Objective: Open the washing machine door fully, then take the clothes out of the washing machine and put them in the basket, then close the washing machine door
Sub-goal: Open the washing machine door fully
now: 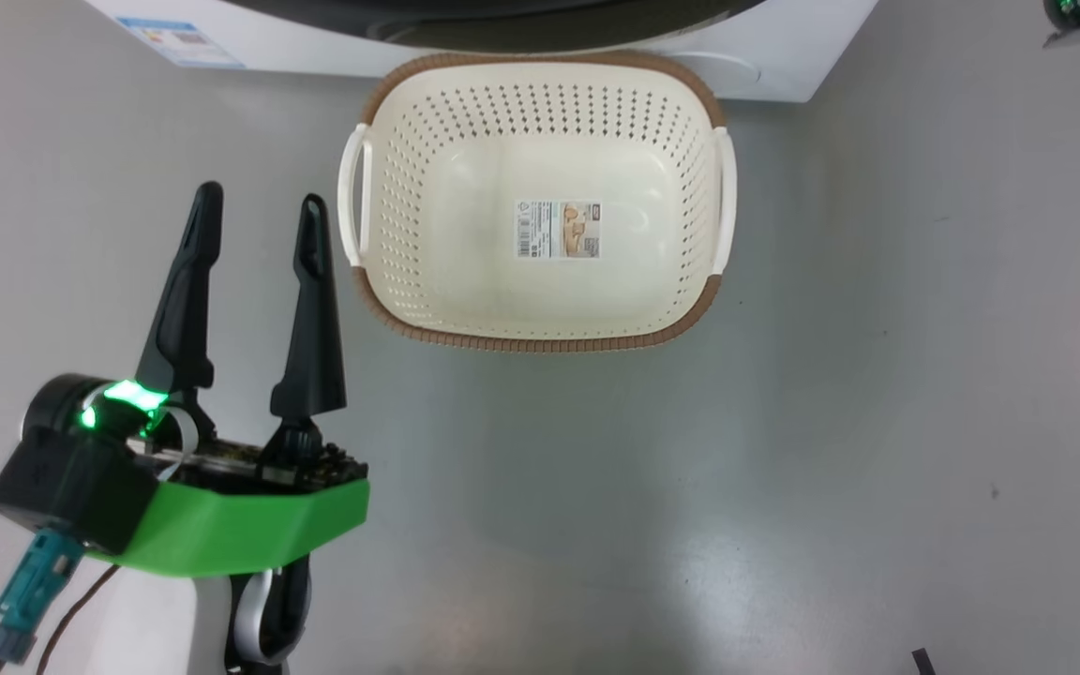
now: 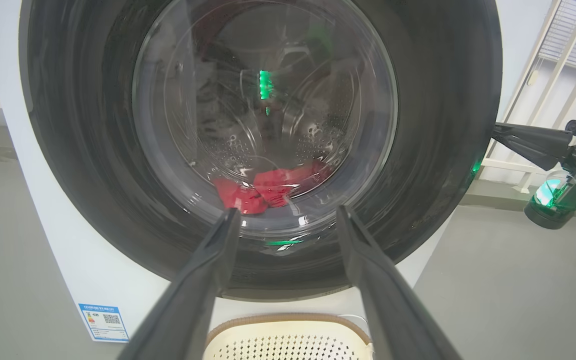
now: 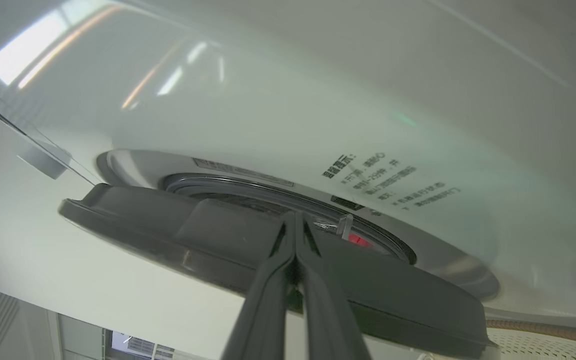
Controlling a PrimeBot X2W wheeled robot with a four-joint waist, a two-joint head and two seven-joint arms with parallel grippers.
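On floor [image 1: 784, 469]: basket [image 1: 521, 341] in frnt of washing machine [image 1: 765, 56], clothes [image 2: 268, 187] inside.

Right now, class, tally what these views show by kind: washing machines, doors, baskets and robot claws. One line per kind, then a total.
washing machine: 1
washing machine door: 1
basket: 1
claws: 2 (left claw, right claw)
Total: 5

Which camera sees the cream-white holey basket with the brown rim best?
The head view: it looks straight into the whole cream-white perforated plastic basket. The left wrist view catches just part of its rim; the right wrist view, a corner sliver.
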